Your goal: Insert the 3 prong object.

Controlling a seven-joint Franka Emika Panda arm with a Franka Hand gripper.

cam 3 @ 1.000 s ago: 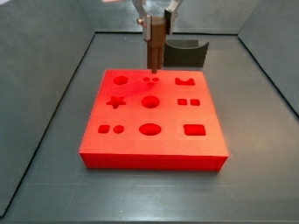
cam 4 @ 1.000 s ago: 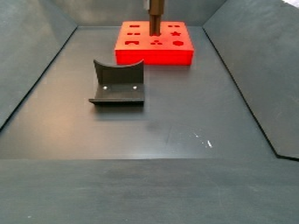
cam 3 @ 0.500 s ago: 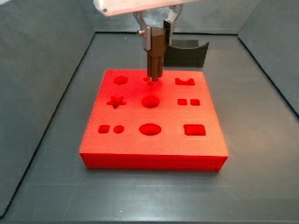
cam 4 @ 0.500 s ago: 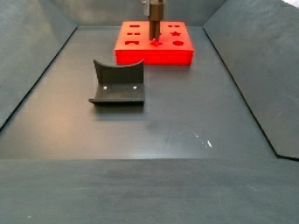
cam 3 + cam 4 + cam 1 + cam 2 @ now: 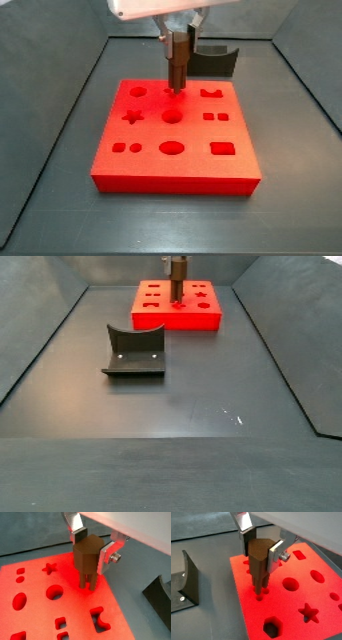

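Since a second ago, the gripper (image 5: 178, 40) has come lower over the red block (image 5: 175, 135), carrying the 3 prong object (image 5: 86, 559) down to it. Its jaws are clamped on the piece's upper part, which stands upright between the fingers (image 5: 276, 552), prongs just above the block's small holes; the fixture (image 5: 134, 351) sits apart.
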